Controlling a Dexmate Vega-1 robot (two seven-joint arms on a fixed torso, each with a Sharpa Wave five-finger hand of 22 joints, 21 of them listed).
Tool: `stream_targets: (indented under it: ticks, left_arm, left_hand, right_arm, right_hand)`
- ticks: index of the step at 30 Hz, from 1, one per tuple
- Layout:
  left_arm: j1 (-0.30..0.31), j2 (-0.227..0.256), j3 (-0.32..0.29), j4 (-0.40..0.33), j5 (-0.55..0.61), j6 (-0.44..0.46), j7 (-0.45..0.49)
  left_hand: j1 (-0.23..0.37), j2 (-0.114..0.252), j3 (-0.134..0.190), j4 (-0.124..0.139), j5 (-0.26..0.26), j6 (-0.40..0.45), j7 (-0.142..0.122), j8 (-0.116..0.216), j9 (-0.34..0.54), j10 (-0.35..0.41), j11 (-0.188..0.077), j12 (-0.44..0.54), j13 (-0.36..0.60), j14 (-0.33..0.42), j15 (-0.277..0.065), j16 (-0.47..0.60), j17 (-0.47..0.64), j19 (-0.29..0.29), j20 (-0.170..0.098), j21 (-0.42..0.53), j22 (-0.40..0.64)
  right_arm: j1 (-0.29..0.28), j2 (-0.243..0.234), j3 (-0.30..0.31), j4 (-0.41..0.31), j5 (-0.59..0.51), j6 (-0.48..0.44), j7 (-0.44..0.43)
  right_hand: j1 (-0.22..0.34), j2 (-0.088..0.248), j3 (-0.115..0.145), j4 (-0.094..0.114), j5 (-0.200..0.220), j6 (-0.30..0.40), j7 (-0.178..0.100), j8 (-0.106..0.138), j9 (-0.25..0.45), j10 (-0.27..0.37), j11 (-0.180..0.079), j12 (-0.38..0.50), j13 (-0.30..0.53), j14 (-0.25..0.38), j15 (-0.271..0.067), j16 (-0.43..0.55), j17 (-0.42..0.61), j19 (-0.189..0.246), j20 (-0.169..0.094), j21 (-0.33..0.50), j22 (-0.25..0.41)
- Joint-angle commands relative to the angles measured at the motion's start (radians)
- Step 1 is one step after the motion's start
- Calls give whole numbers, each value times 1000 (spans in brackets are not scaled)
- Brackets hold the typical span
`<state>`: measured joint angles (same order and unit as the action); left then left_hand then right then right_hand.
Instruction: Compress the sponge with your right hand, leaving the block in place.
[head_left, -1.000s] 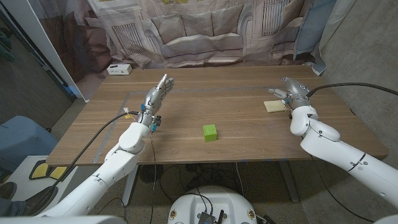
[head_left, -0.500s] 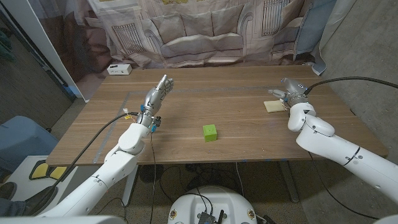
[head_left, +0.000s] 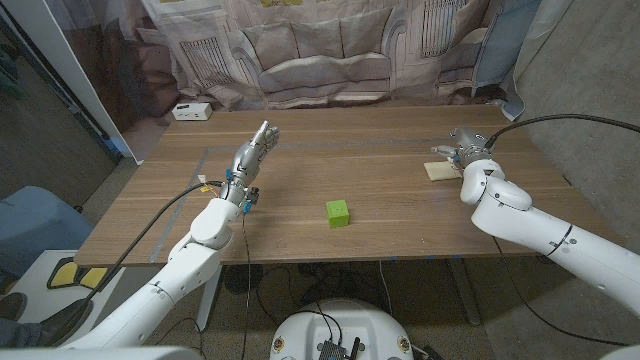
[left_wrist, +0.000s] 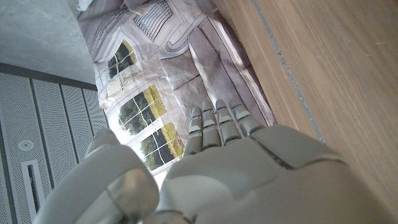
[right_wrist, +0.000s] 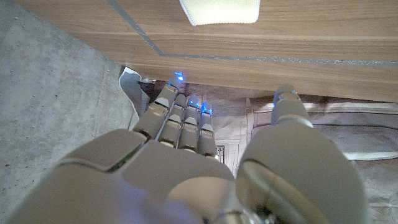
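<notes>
One sponge (head_left: 439, 171), one green block (head_left: 338, 213), one white box (head_left: 190, 112), two robot hands

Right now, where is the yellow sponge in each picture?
Head view: the sponge lies on the right side of the wooden table, just beside the right hand.
Right wrist view: the sponge sits at the picture's top edge, beyond the right hand's fingertips, partly cut off.
Left wrist view: I cannot find the sponge there.
Shared landmark: the thin grey line marked on the table.
</notes>
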<state>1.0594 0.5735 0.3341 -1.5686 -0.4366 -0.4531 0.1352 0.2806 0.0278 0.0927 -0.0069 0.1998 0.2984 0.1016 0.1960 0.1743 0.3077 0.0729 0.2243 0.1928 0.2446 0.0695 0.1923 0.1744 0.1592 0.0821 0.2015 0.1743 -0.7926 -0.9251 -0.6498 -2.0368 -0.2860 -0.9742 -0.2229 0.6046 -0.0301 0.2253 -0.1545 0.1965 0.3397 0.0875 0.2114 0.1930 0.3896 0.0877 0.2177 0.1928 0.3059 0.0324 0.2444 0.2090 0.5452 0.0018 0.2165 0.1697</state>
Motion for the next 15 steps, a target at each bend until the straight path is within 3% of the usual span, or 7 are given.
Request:
stream_targets:
  ticks: [1,10,15]
  left_arm:
    - [2,-5,3,1,-1,0,4]
    - [3,-3,2,-7,1,4,7]
    - [2,1,0,-13,4,9,10]
  left_hand:
    - [6,2,4,-7,-2,7,3,-3,6,5,-3,-3,3,7,-2,-2,5,8,4,-1,4]
    - [7,4,4,-8,-3,11,3,-2,6,6,0,-4,4,10,-4,-1,5,9,4,-2,4]
    - [8,5,5,-9,-3,11,3,-3,6,8,1,-3,4,11,-4,-1,5,10,4,-2,4]
  right_arm:
    - [69,-18,-65,12,7,-38,77]
    - [108,-18,-101,28,5,-51,111]
    - [124,-9,-112,43,8,-56,120]
  right_hand:
    - [13,0,3,-4,9,6,4,7,5,9,2,3,2,12,-1,3,2,14,-2,4,2]
    - [21,0,4,-5,8,8,5,6,5,12,0,3,1,21,0,5,1,23,-2,5,2]
    - [34,-4,4,-6,8,31,2,11,5,39,-7,8,1,48,-7,11,0,52,-6,9,1]
